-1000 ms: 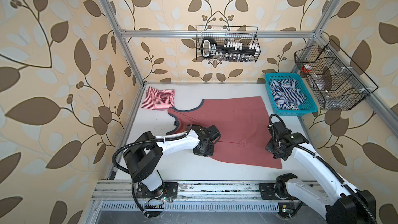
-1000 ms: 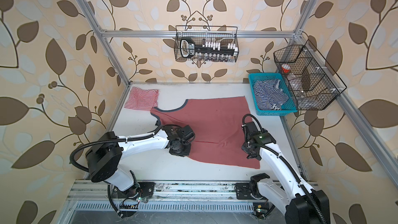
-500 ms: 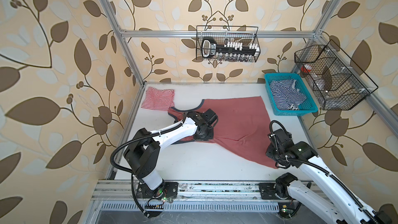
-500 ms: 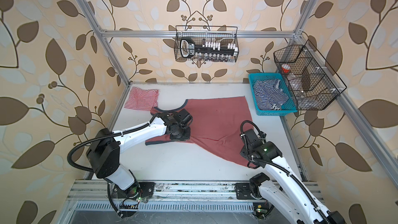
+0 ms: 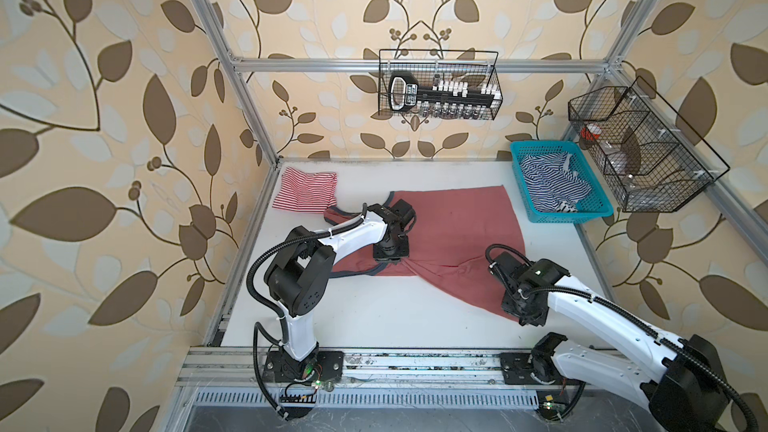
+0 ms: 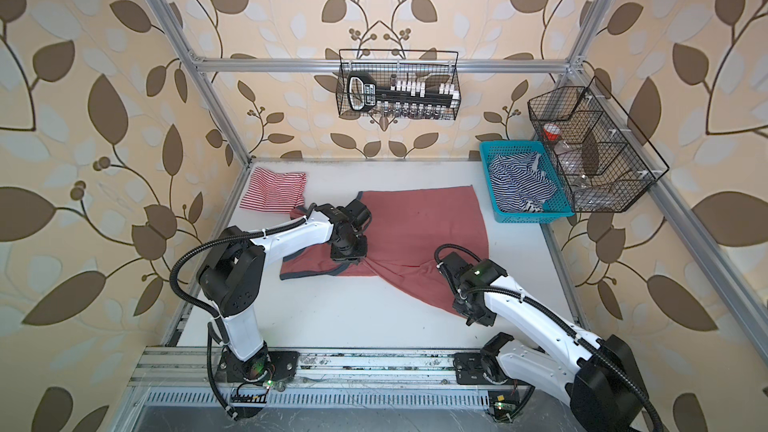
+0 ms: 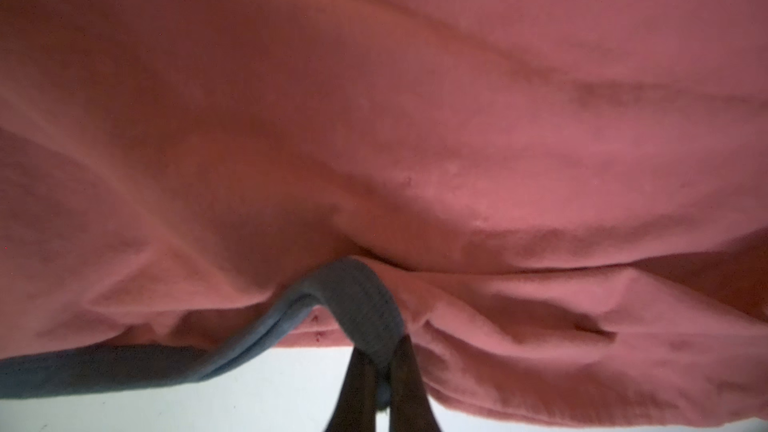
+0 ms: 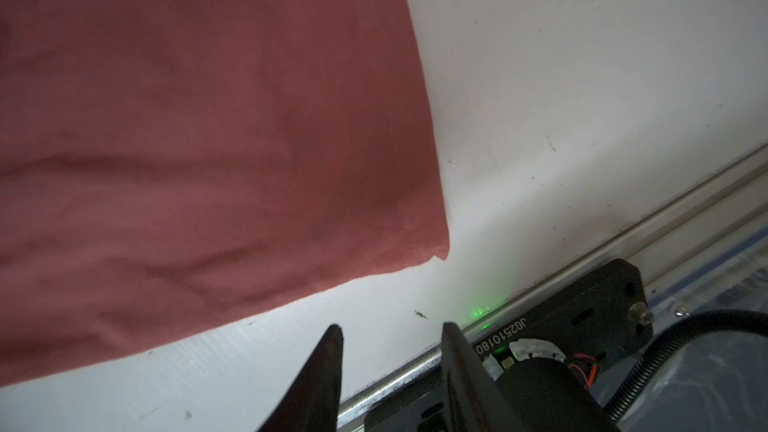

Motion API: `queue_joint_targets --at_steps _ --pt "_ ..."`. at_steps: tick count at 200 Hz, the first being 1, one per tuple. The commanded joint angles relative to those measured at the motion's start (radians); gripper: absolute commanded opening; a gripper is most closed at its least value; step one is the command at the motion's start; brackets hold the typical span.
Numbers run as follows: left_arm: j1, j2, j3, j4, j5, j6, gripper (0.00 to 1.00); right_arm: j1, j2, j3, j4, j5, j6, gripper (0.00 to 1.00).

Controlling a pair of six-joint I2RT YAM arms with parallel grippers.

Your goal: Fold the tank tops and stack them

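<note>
**Two-arm cell, seen in top and wrist views.** The dusty red tank top (image 5: 457, 218) is spread over the middle of the white table (image 5: 395, 317). Its near part is drawn into creases that run to the left gripper (image 5: 391, 260). In both top views the shoulder region of the garment is covered by the left arm, and the near hem corner is partly covered by the right wrist.

The left wrist view is almost filled by red cloth. There the left gripper is seen clenched on the navy trim (image 7: 365, 305), which is pinched between the tips of the dark fingers (image 7: 357, 388).

The right gripper (image 8: 392, 328) is shown clearly in the right wrist view. It is released, with its jaws parted over bare table, near the hem corner and apart from it.

The striped tank top (image 5: 305, 192) lies as a flat rectangle at the far left corner. It touches the red top's strap.

A blue basket (image 5: 582, 214) holding navy-and-white striped cloth (image 5: 548, 178) stands at the far right, apart from the red top. The contents of the back wire basket (image 5: 440, 85) and the side wire basket (image 5: 648, 151), both hung on the frame, are hard to make out.
</note>
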Motion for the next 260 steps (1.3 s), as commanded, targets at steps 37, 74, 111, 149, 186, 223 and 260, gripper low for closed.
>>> queue_joint_targets --at_steps 37,74,111,149,186,223,260 --pt "0.015 -0.038 0.023 0.009 0.079 0.014 0.0 -0.041 0.125 0.064 -0.054 0.1 0.066 0.41" --pt "0.018 -0.065 0.015 0.014 0.074 0.003 0.0 -0.052 0.138 0.014 0.053 0.01 0.047 0.42" --pt "0.046 -0.061 0.028 0.013 0.077 -0.005 0.0 -0.036 0.084 -0.049 0.095 -0.021 0.083 0.42" --pt "0.104 -0.052 0.03 0.016 0.073 -0.01 0.0 -0.02 0.069 -0.105 0.139 -0.047 0.103 0.44" --pt "0.109 -0.05 0.022 0.023 0.078 -0.012 0.0 -0.011 0.091 -0.16 0.208 -0.075 0.111 0.44" --pt "0.109 -0.055 0.009 0.029 0.083 -0.015 0.0 -0.011 0.113 -0.182 0.251 -0.078 0.112 0.44" --pt "0.108 -0.063 0.004 0.029 0.083 -0.014 0.0 -0.025 0.106 -0.172 0.249 -0.055 0.106 0.34"
